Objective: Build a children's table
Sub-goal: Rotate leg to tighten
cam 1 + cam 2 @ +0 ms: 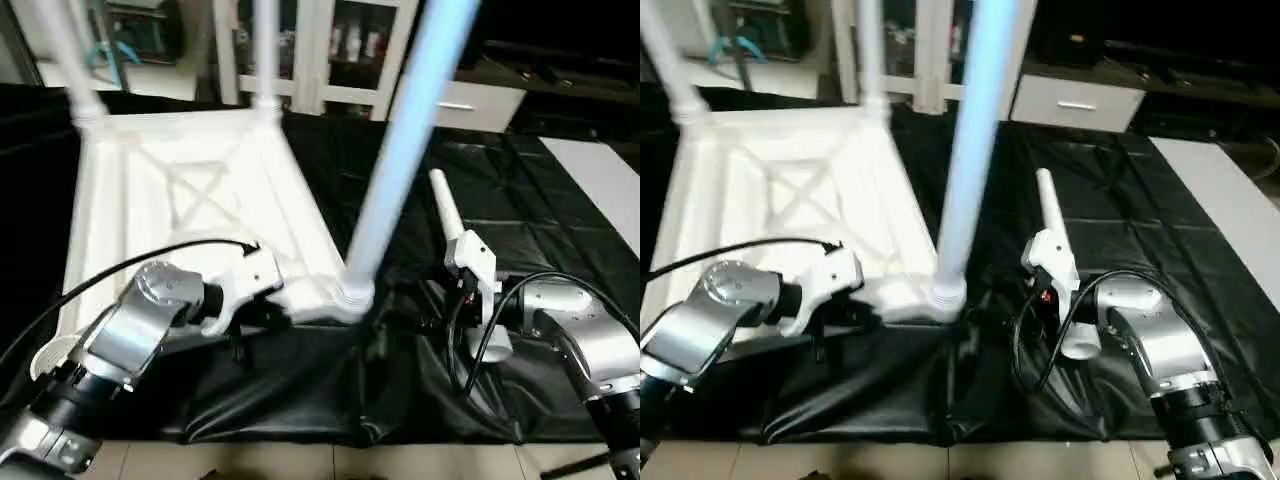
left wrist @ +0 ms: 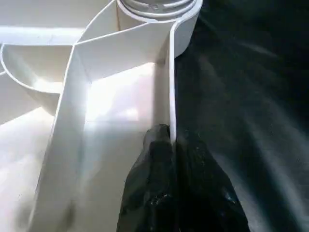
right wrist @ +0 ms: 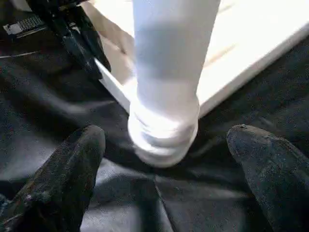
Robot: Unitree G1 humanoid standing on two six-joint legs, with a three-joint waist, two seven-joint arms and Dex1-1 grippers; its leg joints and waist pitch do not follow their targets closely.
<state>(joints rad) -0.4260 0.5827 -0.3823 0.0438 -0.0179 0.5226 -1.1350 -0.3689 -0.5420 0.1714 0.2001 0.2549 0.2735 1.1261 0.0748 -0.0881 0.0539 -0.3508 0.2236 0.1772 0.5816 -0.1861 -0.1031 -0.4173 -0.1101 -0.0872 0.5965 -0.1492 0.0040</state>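
White tabletop [image 1: 190,200] lies underside-up, legs [image 1: 400,150] upright; left hand [image 2: 166,145] clamps its rim, right hand [image 3: 164,145] apart.

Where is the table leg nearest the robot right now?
The nearest leg stands upright in the near right corner socket of the upturned tabletop, between the left gripper on the rim and the open right gripper.

You see a crinkled black sheet [image 1: 520,225] spread over a pale tiled floor [image 1: 600,180]. Behind it stand a white glass-fronted cabinet [image 1: 340,50] and a low white drawer unit [image 1: 1080,100] under dark shelving.
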